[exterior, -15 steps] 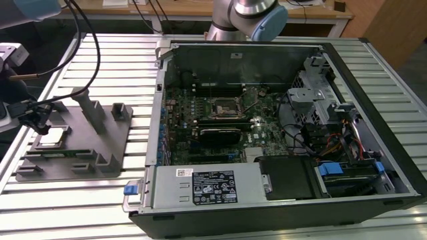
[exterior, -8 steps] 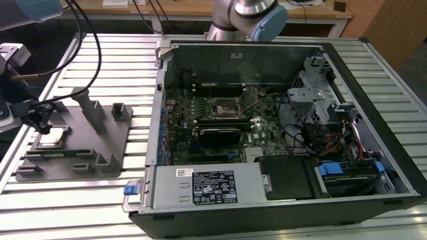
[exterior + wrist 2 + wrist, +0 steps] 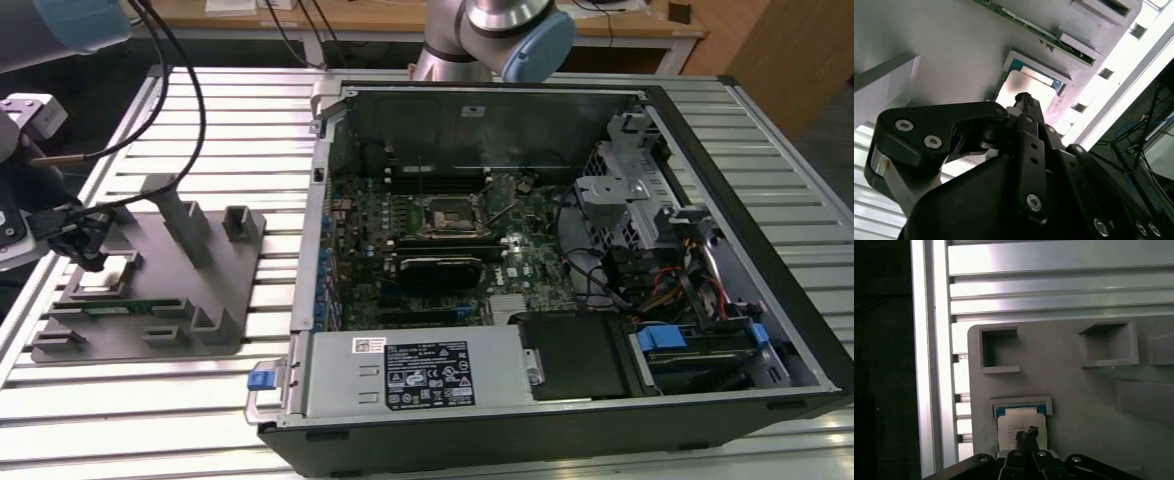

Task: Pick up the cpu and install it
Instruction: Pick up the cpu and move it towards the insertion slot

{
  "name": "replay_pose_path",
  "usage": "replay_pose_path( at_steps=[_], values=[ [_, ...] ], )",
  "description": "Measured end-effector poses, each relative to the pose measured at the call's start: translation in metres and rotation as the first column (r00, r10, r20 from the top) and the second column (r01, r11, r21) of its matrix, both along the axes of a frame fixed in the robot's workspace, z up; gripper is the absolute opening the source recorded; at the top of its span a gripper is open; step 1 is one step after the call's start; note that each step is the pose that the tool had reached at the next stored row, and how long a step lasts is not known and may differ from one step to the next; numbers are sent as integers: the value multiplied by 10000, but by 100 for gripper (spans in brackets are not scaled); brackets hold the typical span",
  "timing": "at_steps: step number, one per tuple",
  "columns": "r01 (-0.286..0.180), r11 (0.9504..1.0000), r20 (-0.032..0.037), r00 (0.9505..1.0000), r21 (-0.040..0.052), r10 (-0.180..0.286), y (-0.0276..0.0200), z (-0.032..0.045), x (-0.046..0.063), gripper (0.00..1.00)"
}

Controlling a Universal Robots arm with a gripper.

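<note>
**Inspector:** Item one, the cpu (image 3: 112, 271). It lies flat in a shallow pocket (image 3: 1022, 402) of the grey tray (image 3: 214, 300), at the exterior view's lower left, well apart from the computer case (image 3: 747, 200).

**Assistant:** And the gripper (image 3: 88, 252)?

**Inspector:** Directly over the chip. In the first wrist view its jaws stand narrow, tips drawn together above the silver top, and they do not span the chip's edges. Whether they touch it or leave a small gap cannot be told.

**Assistant:** Finding on the step in hand?

**Inspector:** In my judgement this is the pick-up. It wants the tool centred on the top face and square to it. The lift should be straight, so the chip clears the pocket's rim without tilting. A piece this thin and flat would likely catch a corner if dragged sideways.

**Assistant:** Surroundings?

**Inspector:** Upright grey blocks (image 3: 180, 215) stand on the tray just beside the gripper, on the side toward the case. Black cables (image 3: 180, 100) hang from the arm at upper left. The socket (image 3: 451, 212) sits mid-board, with a black rectangular component (image 3: 447, 268) just below it in the frame. The case's side wall (image 3: 324, 200) rises between tray and board. I rate that wall and the blocks as the obstructions.
</note>
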State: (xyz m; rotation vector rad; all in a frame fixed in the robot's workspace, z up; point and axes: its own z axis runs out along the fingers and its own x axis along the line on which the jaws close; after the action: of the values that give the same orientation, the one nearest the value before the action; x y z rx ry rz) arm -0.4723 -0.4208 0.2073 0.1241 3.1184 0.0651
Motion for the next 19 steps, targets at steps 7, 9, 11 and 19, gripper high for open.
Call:
replay_pose_path(
  at_steps=[7,9,11,19],
  values=[
    [0,10000,-1,10000,-2,0,4,-49,0,11],
    [0,10000,0,10000,-1,0,5,-63,0,11],
    [0,10000,0,10000,-1,0,5,-77,0,11],
    [0,10000,0,10000,-1,0,6,-85,0,11]
  ],
)
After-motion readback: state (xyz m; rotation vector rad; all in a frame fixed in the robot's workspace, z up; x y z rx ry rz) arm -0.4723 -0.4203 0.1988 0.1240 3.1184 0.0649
